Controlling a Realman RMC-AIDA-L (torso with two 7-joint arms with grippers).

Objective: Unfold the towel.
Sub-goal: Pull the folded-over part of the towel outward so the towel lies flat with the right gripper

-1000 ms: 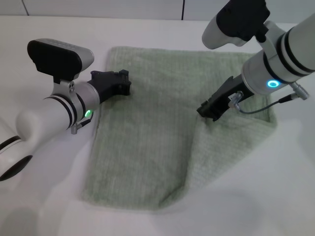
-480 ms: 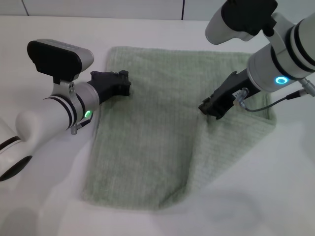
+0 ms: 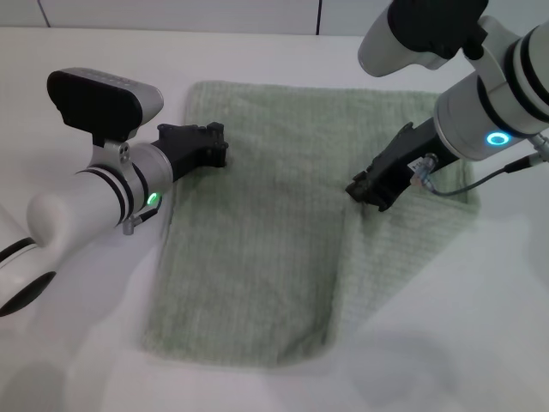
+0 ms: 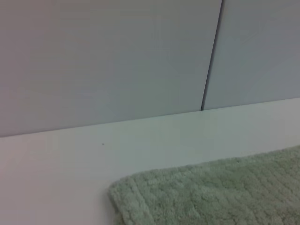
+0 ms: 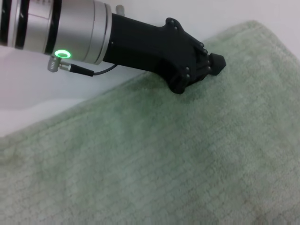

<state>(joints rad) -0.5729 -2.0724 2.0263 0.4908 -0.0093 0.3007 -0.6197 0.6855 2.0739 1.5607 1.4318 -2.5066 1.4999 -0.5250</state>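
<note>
head view: your towel [image 3: 257, 249] lies on the white table [image 3: 77, 360], mostly flat, with its far-left corner just past the left gripper. on the right side a flap is folded over the main sheet, its diagonal edge running from under the right gripper down to the near edge. your left gripper [image 3: 214, 148] rests at the towel's left edge near the far corner, fingers drawn together and pressing on the cloth; whether any cloth is pinched between them you cannot tell. your right gripper [image 3: 371, 193] is raised above the table, right of the towel's middle, tips closed on the flap's edge and holding it up.

left wrist view: you see only a rounded towel corner [image 4: 154, 197] lying flat on the table, with a pale wall [image 4: 108, 61] behind.

right wrist view: ribbed towel fills most of it, and the left gripper [image 5: 213, 64] shows farther off, fingers together, tip touching the cloth near its edge.
</note>
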